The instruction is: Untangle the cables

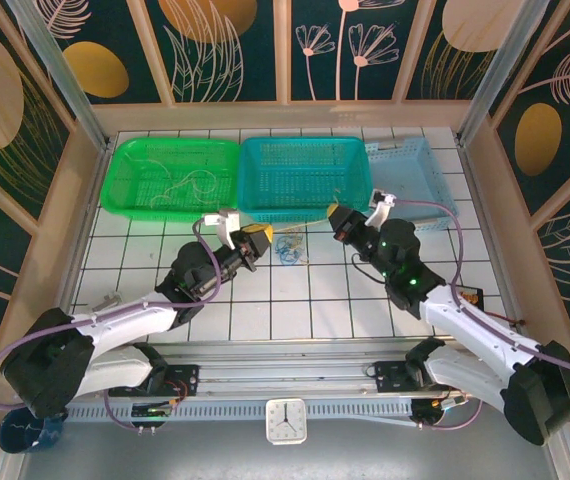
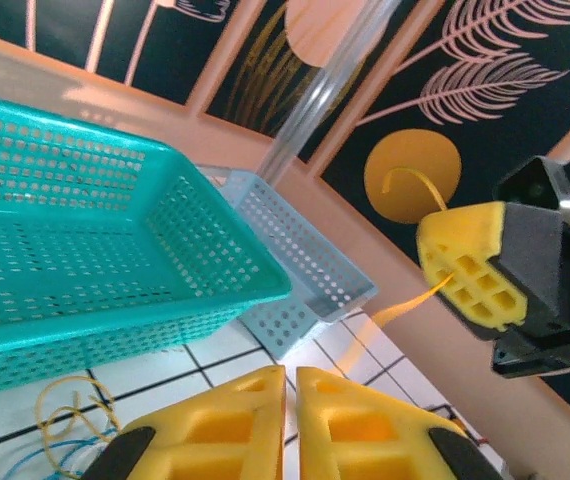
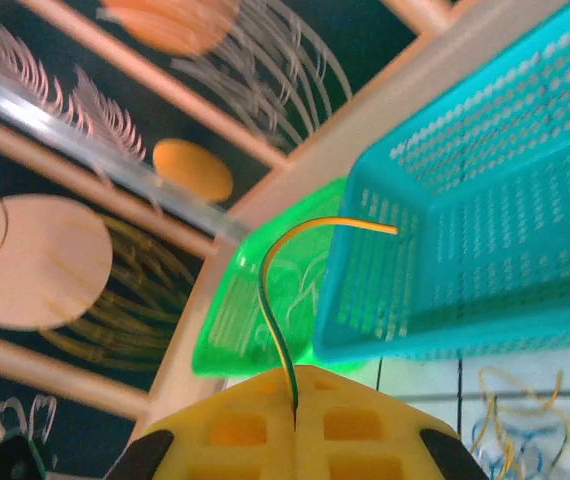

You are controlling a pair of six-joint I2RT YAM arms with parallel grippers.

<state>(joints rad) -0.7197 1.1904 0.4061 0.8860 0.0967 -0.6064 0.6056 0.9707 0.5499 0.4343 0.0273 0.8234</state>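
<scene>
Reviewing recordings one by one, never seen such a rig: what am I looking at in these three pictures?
Two robot arms are bolted at the near edge of a white tiled table. The overhead picture looks down from behind them; the other two come from a camera on each wrist, with its own yellow fingers at the bottom. On the table stand a green plastic mesh basket, a teal basket and a pale blue basket; before them lies a tangle of thin blue and yellowish cables. The right gripper is shut on a thin yellow wire. The left gripper is almost closed, nothing visible between its fingers.
</scene>
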